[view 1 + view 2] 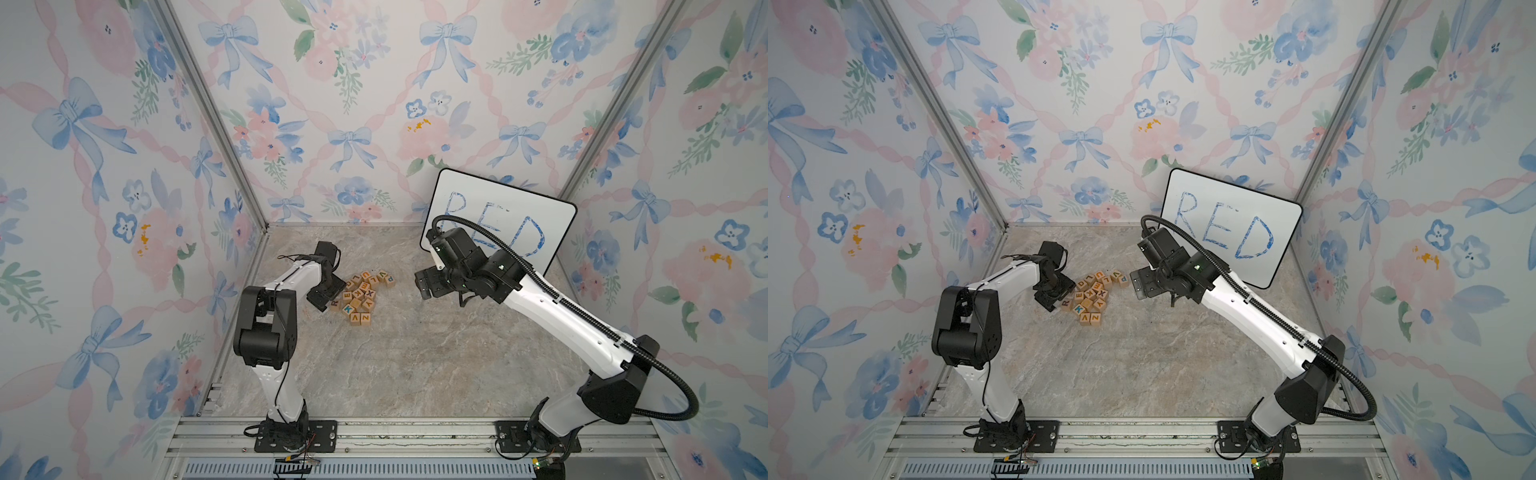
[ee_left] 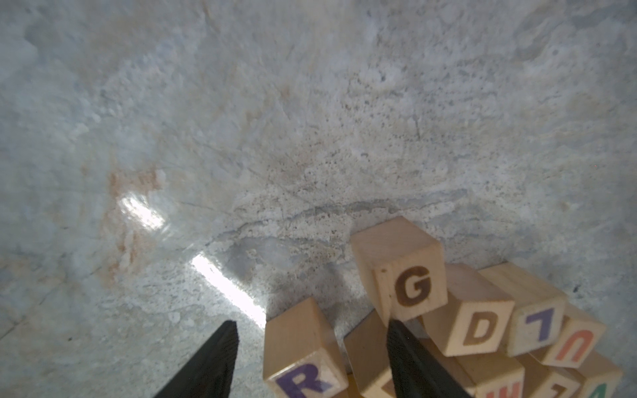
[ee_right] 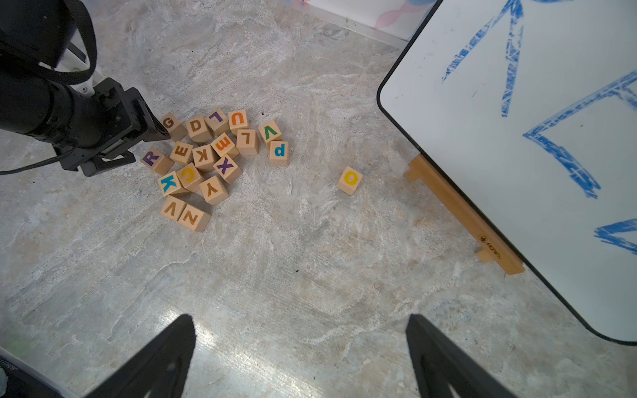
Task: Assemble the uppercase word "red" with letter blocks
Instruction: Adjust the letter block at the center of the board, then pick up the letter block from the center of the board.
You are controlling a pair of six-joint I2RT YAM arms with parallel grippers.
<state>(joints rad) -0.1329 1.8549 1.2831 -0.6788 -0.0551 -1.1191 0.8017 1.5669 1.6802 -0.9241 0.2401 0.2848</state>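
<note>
The letter blocks (image 1: pixel 361 297) lie in a loose cluster on the marbled floor, toward the back left. A purple R block (image 3: pixel 151 159) sits at the cluster's left edge, next to an E block (image 3: pixel 181 151); a D block (image 3: pixel 196 125) lies beside a G block (image 3: pixel 169 123). My left gripper (image 2: pixel 310 324) is open and low over the R block (image 2: pixel 303 358), one finger on each side, with floor showing between one finger and the block. My right gripper (image 3: pixel 302 320) hangs wide open above bare floor, right of the cluster, holding nothing.
A white board (image 1: pixel 498 220) with blue handwritten RED leans on a wooden stand (image 3: pixel 462 213) at the back right. A lone yellow O block (image 3: pixel 350 179) lies between the cluster and the stand. Patterned walls close in three sides.
</note>
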